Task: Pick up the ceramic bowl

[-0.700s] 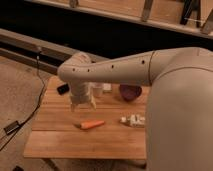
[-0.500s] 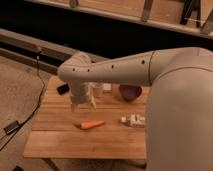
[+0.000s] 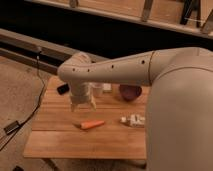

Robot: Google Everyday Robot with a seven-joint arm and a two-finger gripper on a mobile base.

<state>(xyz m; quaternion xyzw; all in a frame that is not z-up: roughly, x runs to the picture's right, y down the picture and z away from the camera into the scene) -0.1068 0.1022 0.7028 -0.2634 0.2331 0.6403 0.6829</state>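
The ceramic bowl (image 3: 130, 92), dark maroon and glossy, sits on the wooden table (image 3: 60, 140) at its back right, partly covered by my arm. My gripper (image 3: 83, 106) hangs over the table's left-middle, well left of the bowl and above the table top. Its fingers stand apart, open, with nothing between them. The big white arm reaches in from the right and hides the table's right end.
An orange carrot (image 3: 92, 124) lies just below the gripper. A white tube-like item (image 3: 132, 120) lies to its right. A small black object (image 3: 62, 89) and a white cup (image 3: 106, 88) stand near the back edge. Cables run over the floor at left.
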